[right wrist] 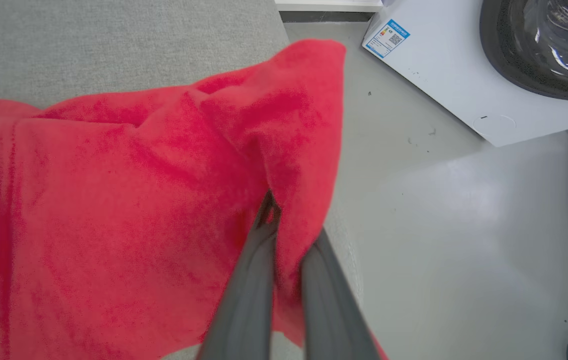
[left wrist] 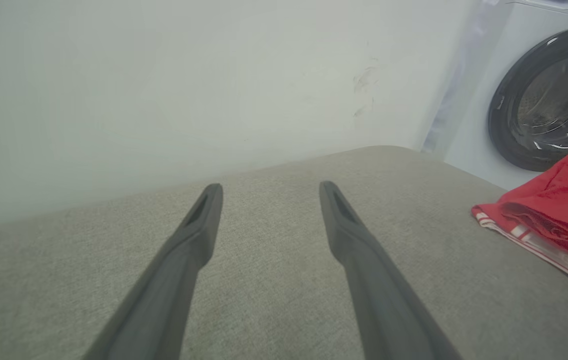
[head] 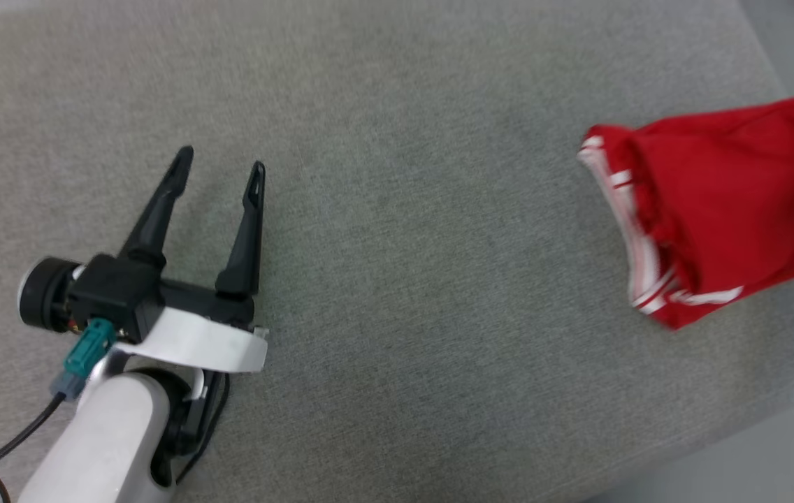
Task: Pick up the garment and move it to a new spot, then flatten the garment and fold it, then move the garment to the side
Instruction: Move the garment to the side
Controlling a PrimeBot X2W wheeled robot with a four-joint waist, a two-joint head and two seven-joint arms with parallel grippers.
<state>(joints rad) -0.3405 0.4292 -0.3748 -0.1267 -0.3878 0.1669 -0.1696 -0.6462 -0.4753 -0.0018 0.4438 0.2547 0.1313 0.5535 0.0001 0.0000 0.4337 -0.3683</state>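
The garment, a red jersey with red-white striped trim, lies bunched at the right end of the grey table, part of it running past the head view's right edge. In the left wrist view the garment sits far off to the right. My left gripper hovers open over bare table at the lower left, well apart from the cloth; its fingers hold nothing. In the right wrist view my right gripper is shut on a raised fold of the garment, at the table's right edge. Lettering and number are hidden.
The grey fabric-covered table spreads wide between my left gripper and the cloth. Its right edge drops to a pale floor. A white washing machine with a dark round door stands beyond that edge. A pale wall backs the table.
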